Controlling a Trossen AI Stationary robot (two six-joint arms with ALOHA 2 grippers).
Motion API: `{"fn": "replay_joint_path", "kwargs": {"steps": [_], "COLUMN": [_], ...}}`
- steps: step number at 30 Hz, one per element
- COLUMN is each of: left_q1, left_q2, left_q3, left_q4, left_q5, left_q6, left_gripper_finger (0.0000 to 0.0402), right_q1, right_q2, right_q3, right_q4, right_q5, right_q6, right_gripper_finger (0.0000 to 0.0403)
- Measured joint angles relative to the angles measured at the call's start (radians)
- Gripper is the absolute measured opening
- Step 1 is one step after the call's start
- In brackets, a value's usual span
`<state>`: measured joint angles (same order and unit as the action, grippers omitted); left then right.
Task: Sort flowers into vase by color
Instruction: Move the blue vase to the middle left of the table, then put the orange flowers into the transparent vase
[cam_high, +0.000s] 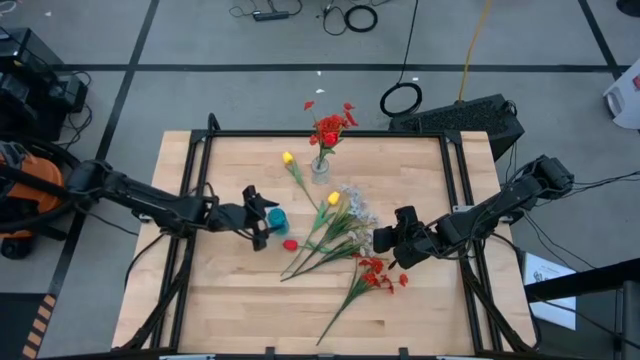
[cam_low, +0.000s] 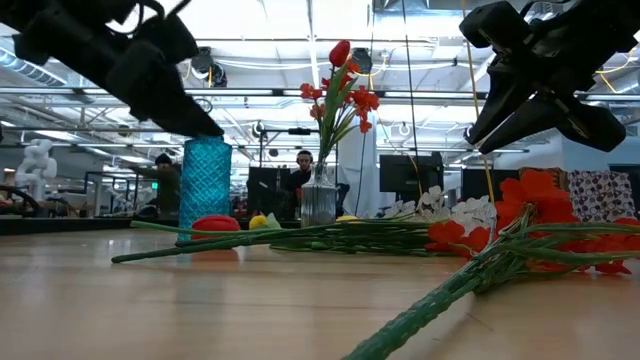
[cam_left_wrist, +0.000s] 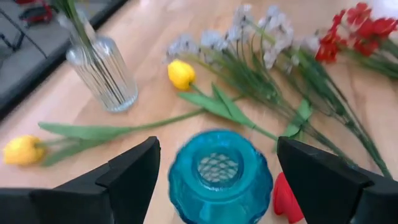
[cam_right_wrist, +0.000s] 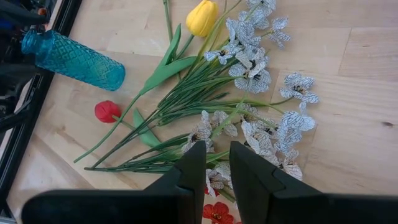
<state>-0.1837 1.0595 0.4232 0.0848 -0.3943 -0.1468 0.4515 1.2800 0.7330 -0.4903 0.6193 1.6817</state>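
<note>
Teal cut-glass vase (cam_left_wrist: 220, 176) stands upright between the spread fingers of the left claw (cam_high: 262, 218), which straddle it without touching. Loose artificial flowers (cam_high: 335, 240) lie heaped on the wooden tabletop (cam_high: 240, 310) just beyond it, under the right claw (cam_right_wrist: 214, 171), whose fingers are nearly pressed together, empty. Best to pick one stem by its stalk, clear of neighbours.

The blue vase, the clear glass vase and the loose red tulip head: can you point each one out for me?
blue vase (cam_left_wrist: 219, 171): left wrist view, on its open mouth.
clear glass vase (cam_left_wrist: 106, 78): left wrist view, on its ribbed wall.
red tulip head (cam_right_wrist: 107, 111): right wrist view, middle of the bud lying on the table.
</note>
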Motion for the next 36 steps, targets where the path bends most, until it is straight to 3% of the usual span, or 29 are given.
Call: {"fn": "replay_joint_path", "kwargs": {"steps": [12, 18, 21, 27, 31, 36], "left_q1": [-0.002, -0.002, -0.002, -0.002, -0.002, -0.002], "left_q2": [-0.266, -0.376, -0.421, -0.487, -0.529, -0.596], "left_q3": [0.031, 0.039, 0.039, 0.039, 0.039, 0.039], "left_q4": [-0.137, -0.101, -0.115, -0.168, -0.271, -0.345], "left_q5": [0.035, 0.076, 0.130, 0.124, 0.108, 0.132], "left_q6": [0.019, -0.147, -0.148, -0.131, -0.133, -0.107], "left_gripper_finger": [0.0327, 0.0327, 0.0327, 0.0327, 0.0327, 0.0327], "right_q1": [0.000, -0.007, -0.020, -0.046, -0.047, -0.052], "right_q2": [0.000, 0.000, 0.000, 0.000, 0.032, 0.139], "right_q3": [0.000, 0.000, 0.000, 0.002, 0.083, 0.299], "right_q4": [0.005, 0.030, 0.036, 0.165, 0.158, -0.024], "right_q5": [0.000, 0.007, 0.011, 0.008, 0.017, -0.006], "right_q6": [-0.002, 0.000, 0.006, -0.053, -0.113, -0.126], "right_gripper_finger": [0.0063, 0.0063, 0.0063, 0.0048, 0.0008, 0.0002]}}
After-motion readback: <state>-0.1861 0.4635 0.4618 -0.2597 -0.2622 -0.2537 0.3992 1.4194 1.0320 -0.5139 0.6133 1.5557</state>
